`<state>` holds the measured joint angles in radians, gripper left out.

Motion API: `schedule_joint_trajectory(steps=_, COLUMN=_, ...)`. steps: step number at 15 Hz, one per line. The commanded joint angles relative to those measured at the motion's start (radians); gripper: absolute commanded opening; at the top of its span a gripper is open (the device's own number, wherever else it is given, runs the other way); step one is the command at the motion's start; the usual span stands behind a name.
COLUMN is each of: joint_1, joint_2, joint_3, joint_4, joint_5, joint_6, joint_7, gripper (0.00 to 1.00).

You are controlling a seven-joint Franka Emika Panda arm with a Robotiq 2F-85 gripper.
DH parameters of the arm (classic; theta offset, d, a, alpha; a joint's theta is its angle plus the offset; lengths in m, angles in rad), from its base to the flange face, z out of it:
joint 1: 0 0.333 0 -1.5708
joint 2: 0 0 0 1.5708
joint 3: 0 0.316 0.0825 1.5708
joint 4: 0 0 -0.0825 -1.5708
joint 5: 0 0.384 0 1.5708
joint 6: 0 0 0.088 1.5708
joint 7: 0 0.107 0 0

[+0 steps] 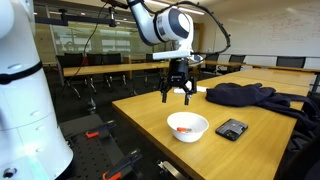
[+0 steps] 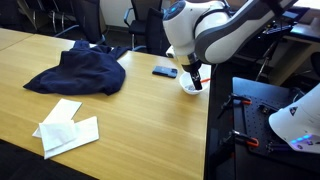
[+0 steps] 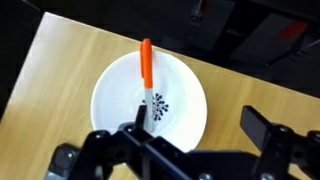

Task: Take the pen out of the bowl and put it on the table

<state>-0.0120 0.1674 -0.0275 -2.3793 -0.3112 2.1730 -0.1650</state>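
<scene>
Pincer (image 1: pixel 177 92) open, jaws spread wide, holding nothing. It hangs above the bowl (image 1: pixel 188 136), near the corner of the table (image 1: pixel 150 108). Pen (image 3: pixel 146 62) lies inside the bowl, one end at the rim, the other near the middle, untouched. Black device (image 1: pixel 232 129) just beside the bowl. Dark cloth (image 1: pixel 250 95) further along, white papers (image 2: pixel 68 128) well apart.

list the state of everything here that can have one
gripper: open, empty, up above the bowl
pen: lying in the bowl, not gripped
bowl: upright on the table, holding the pen
table: bearing everything here
black device: lying flat beside the bowl
dark garment: crumpled on the table
white papers: lying flat, overlapping
</scene>
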Motion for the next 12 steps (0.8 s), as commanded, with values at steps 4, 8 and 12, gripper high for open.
schedule_joint_trajectory(steps=4, joint_1=-0.054, joint_2=0.112, joint_3=-0.019, joint_4=0.091, joint_5=0.001, joint_6=-0.004, joint_7=-0.128, gripper=1.00)
schedule_joint_trajectory(steps=8, joint_1=-0.065, joint_2=0.121, joint_3=-0.022, joint_4=0.100, joint_5=0.024, joint_6=-0.027, joint_7=-0.107, gripper=1.00)
schedule_joint_trajectory(steps=12, joint_1=-0.065, joint_2=0.125, joint_3=-0.021, joint_4=0.111, joint_5=0.032, joint_6=-0.040, joint_7=-0.106, gripper=1.00)
